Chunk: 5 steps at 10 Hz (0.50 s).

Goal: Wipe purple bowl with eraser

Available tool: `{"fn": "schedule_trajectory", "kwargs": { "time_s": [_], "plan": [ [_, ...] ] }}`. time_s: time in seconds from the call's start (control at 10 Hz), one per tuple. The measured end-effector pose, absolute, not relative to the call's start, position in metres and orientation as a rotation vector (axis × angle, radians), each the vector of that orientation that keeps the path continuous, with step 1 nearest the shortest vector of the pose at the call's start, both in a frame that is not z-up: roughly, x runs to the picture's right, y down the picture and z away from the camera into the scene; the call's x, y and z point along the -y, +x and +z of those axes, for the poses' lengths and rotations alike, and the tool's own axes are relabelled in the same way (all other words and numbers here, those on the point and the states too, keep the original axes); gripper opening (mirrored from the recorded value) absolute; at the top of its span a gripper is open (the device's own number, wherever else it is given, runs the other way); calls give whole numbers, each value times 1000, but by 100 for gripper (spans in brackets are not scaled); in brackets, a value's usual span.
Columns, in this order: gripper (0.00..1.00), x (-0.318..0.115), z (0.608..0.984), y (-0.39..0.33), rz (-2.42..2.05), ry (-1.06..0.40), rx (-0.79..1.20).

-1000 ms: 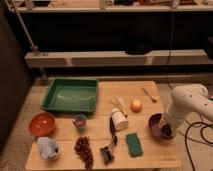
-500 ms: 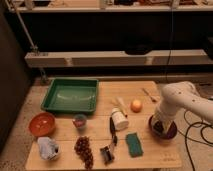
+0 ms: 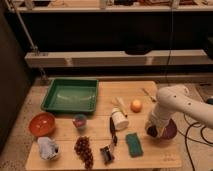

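purple bowl [image 3: 171, 132] at right edge of wooden table [image 3: 112, 92], front-right part, partly hidden by white arm [image 3: 175, 102]. gripper [image 3: 152, 131] down at bowl's left rim; how far open, can't tell, nor whether anything held. green sponge [image 3: 133, 144] just left of bowl, apart. orange ball [image 3: 136, 105] behind-left, near. white bottle [image 3: 119, 120] lying mid-table. green tray [image 3: 70, 95] back-left. orange-red bowl [image 3: 42, 124] at left edge, well apart from purple one. grapes [image 3: 84, 150] + crumpled cloth [image 3: 48, 147] front-left.

One raised camera looks down across table [image 3: 116, 93]; end effector [image 3: 152, 131] lower right.
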<state>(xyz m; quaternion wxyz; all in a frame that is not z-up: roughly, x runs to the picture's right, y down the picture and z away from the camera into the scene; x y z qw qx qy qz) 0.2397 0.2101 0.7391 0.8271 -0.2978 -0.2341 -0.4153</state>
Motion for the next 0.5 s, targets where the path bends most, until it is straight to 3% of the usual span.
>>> {"fn": "schedule_trajectory", "kwargs": {
  "time_s": [0.5],
  "plan": [
    [0, -227, 716, 265, -851, -637, 505]
  ]
}}
